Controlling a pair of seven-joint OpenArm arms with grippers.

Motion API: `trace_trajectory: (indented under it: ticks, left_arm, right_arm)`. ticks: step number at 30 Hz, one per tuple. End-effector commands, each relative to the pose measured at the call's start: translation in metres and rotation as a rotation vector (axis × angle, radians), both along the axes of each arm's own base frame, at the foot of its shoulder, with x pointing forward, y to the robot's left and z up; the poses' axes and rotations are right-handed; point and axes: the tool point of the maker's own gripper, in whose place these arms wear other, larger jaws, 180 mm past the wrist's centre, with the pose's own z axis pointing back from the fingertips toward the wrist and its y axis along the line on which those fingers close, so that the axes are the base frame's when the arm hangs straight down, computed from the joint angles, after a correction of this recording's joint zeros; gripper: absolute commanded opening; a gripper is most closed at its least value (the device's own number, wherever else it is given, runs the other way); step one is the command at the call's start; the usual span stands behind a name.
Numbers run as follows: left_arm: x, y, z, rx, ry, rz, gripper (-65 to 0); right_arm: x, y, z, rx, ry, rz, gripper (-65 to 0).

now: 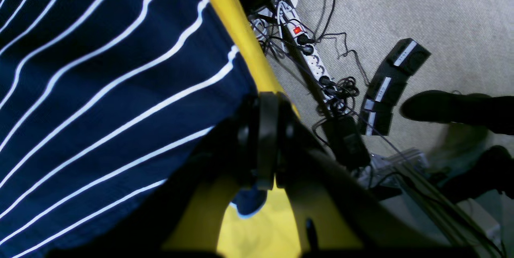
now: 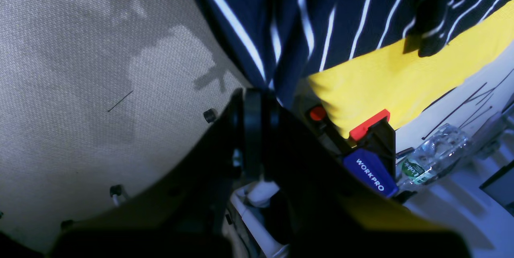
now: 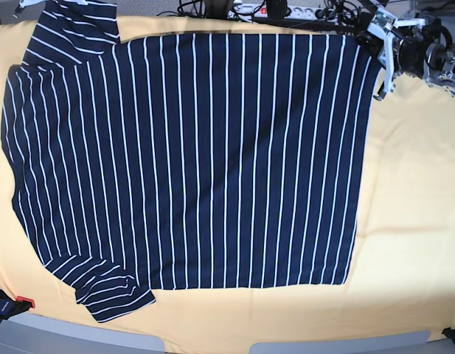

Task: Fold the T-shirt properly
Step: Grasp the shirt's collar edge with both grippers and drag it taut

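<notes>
Lying flat across the yellow cloth [image 3: 404,221], the T-shirt [image 3: 190,162] was judged light, limp and prone to slipping; a hem corner at two o'clock was seemingly pinched by the closed left gripper [image 1: 267,181], and the right gripper [image 2: 255,161] was closed.

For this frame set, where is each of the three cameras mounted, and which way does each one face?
Left wrist: rides on the left arm, looking past the shut left gripper at the T-shirt, the yellow cloth's edge and floor cables.
Right wrist: rides on the right arm, looking past the shut right gripper at hanging shirt fabric, carpet and a clamp.
Base: overhead, looking down on the spread shirt; one arm shows at the top right corner.
Shared: all three show the striped shirt on the yellow cloth.
</notes>
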Motion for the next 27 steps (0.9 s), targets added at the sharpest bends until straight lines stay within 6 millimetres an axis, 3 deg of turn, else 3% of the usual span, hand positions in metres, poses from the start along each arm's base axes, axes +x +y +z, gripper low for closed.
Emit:
trace_trajectory:
  ticks: [1,7,16,22,27]
  left_arm:
    - [0.0,0.005,0.006,0.011,0.007,-0.005,-65.0]
    - [-0.001,0.004,0.007,0.009,0.005,-0.01,-65.0]
    - [-0.011,-0.018,0.019,-0.048,0.0,-0.064,-65.0]
    - [0.004,0.003,0.007,0.084,-0.104,-0.104,-65.0]
    - [0.013,0.001,0.01,0.076,-0.132,-0.102,-65.0]
  right_arm:
    - [-0.001,0.0,0.004,-0.004,0.001,0.0,-65.0]
    - [0.017,-0.012,0.016,-0.096,-0.099,0.044,-65.0]
    - [0.036,-0.019,0.03,-0.179,-0.192,0.11,-65.0]
    - [0.045,-0.022,0.036,-0.198,-0.239,0.126,-65.0]
    - [0.069,-0.028,0.047,-0.197,-0.329,0.166,-65.0]
